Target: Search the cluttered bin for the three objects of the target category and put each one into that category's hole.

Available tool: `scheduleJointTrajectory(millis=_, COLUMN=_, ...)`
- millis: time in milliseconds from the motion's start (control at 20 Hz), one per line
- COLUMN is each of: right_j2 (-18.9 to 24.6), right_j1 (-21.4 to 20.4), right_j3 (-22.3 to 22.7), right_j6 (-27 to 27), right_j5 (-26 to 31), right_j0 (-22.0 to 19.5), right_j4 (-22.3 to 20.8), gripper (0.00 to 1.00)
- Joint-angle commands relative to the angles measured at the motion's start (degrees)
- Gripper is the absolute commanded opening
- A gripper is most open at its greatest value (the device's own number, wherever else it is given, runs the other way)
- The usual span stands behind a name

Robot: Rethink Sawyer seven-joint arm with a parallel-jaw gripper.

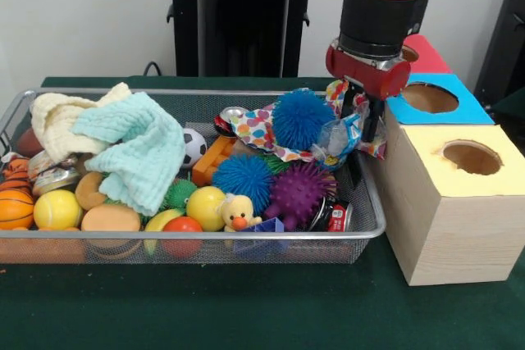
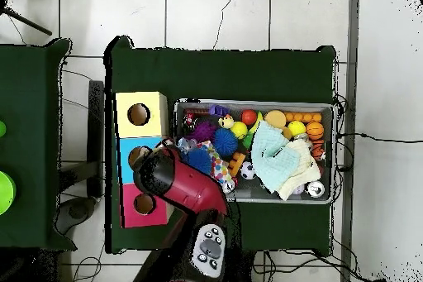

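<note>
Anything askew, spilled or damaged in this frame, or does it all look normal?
Nothing is spilled. The bin is heaped: two cloths draped over the toys, a drink can wedged on its side in the near corner. The crumpled clear plastic bottle under the gripper by the boxes looks damaged.

Lab: pedestal robot arm (image 1: 382, 6), floor cables (image 2: 363, 136)

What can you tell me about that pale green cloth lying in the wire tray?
The pale green cloth is soft, waffle-textured fabric, crumpled into loose folds. It lies on top of the toy heap toward one end of the wire tray. One edge overlaps a cream cloth beside it, and a corner droops over a spiky green ball. The gripper is at the tray's other end, not touching it.
</note>
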Motion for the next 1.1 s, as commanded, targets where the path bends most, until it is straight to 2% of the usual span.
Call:
scheduleJointTrajectory(millis=50, right_j2=1.8, right_j1=3.0, right_j3=-2.4, right_j6=24.4, right_j5=5.7, right_j0=6.7, right_j4=8.3, gripper=0.0)
scheduleJointTrajectory(millis=150, right_j2=0.8, right_j1=2.3, right_j3=-2.6, right_j6=24.7, right_j5=7.6, right_j0=7.6, right_j4=8.7, gripper=0.0)
scheduleJointTrajectory(millis=300, right_j2=1.0, right_j1=-0.1, right_j3=-1.3, right_j6=23.2, right_j5=10.6, right_j0=6.6, right_j4=7.9, gripper=0.0)
scheduleJointTrajectory(millis=500, right_j2=-0.2, right_j1=-3.6, right_j3=-0.2, right_j6=22.1, right_j5=16.2, right_j0=5.5, right_j4=5.2, gripper=0.0)
scheduleJointTrajectory(millis=650, right_j2=-0.4, right_j1=-5.8, right_j3=1.2, right_j6=18.9, right_j5=18.3, right_j0=3.8, right_j4=3.3, gripper=0.0)
scheduleJointTrajectory(millis=800, right_j2=-1.8, right_j1=-9.0, right_j3=2.4, right_j6=12.1, right_j5=22.1, right_j0=0.6, right_j4=-0.6, gripper=0.0)
scheduleJointTrajectory(millis=950, right_j2=-5.9, right_j1=-13.7, right_j3=-0.4, right_j6=5.8, right_j5=33.0, right_j0=-2.2, right_j4=-8.0, gripper=0.0)
scheduleJointTrajectory(millis=1100, right_j2=-5.3, right_j1=-17.0, right_j3=-3.0, right_j6=1.3, right_j5=40.6, right_j0=-6.0, right_j4=-13.1, gripper=0.0)
